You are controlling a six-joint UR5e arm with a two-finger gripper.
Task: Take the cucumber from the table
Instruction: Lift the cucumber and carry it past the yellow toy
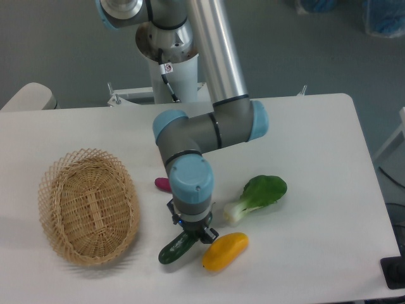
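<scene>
Cucumber (175, 248): slim, glossy dark green | jaws: clenched on it | table (304, 158): flat white

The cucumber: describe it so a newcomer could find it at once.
On the white table, look right of the wicker basket, directly under the gripper. The cucumber is the slim, dark green one, left of the yellow pepper, unlike the leafy bok choy.

The cucumber (176, 247) is showing a smooth, glossy dark green skin. The yellow pepper (224, 251) is looking waxy and smooth. The basket (88, 214) is showing rough woven wicker. The table (316, 190) is looking matt white. The arm's tube (215, 47) is gleaming as brushed metal, its joint caps (191, 179) looking like smooth blue plastic.
</scene>
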